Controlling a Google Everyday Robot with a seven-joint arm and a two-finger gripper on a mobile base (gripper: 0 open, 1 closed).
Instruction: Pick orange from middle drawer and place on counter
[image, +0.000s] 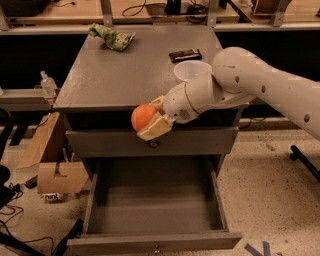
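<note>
My gripper (148, 118) is shut on the orange (143, 117), a small round orange fruit, and holds it in the air at the counter's front edge, above the open middle drawer (155, 200). The drawer is pulled out below, with a bare grey floor. The counter (125, 75) is the flat grey top of the cabinet. My white arm (240, 85) reaches in from the right and hides part of the counter.
A white bowl (190, 70), partly hidden by my arm, a dark flat packet (185, 55) and a green crumpled bag (112, 37) lie on the counter. The shut upper drawer front (150, 142) is behind the orange. Cardboard boxes (57, 175) stand on the floor at the left.
</note>
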